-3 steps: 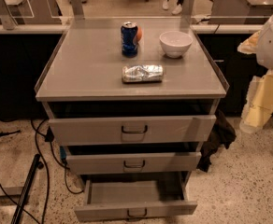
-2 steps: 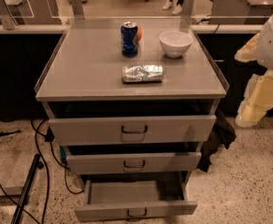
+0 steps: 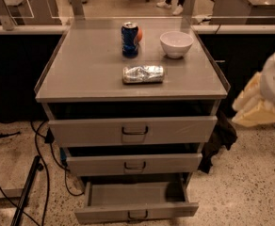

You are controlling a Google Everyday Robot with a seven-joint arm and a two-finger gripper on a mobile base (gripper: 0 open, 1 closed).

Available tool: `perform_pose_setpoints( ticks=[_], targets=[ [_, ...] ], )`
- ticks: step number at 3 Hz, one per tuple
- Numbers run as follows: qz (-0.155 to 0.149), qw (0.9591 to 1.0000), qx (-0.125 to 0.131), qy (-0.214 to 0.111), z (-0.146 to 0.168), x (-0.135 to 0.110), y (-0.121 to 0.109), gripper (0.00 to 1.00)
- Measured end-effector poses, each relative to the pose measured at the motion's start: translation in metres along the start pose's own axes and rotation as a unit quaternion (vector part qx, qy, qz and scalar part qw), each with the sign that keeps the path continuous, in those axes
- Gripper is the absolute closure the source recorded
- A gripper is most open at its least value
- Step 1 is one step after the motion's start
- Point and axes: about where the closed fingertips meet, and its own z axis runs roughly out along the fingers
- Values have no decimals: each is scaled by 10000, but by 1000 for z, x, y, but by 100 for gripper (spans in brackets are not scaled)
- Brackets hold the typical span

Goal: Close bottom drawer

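The bottom drawer point(image 3: 136, 212) is the lowest of three grey drawers in the cabinet. It is pulled out the farthest, its inside shows empty, and its small dark loop handle point(image 3: 137, 215) sits at the frame's lower edge. My gripper point(image 3: 254, 106), cream and white and blurred, hangs at the right edge beside the cabinet. It is level with the top drawer, well above and to the right of the bottom drawer, and touches nothing.
The top drawer point(image 3: 133, 131) and middle drawer point(image 3: 133, 164) are each open a little. On the cabinet top point(image 3: 81, 74) stand a blue soda can point(image 3: 129, 39), a white bowl point(image 3: 176, 44) and a silver can lying on its side. Cables point(image 3: 38, 164) lie on the floor at left.
My arm has shifted slightly down and to the left at the right edge. The drawers and the things on top have not moved.
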Motion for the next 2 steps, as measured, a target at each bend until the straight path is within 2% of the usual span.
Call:
perform_pose_setpoints(
  ticks=[1, 2],
  targets=[
    [213, 9993, -108, -277, 57, 27, 24, 89],
    [437, 9955, -543, -635, 138, 55, 60, 100]
  ],
)
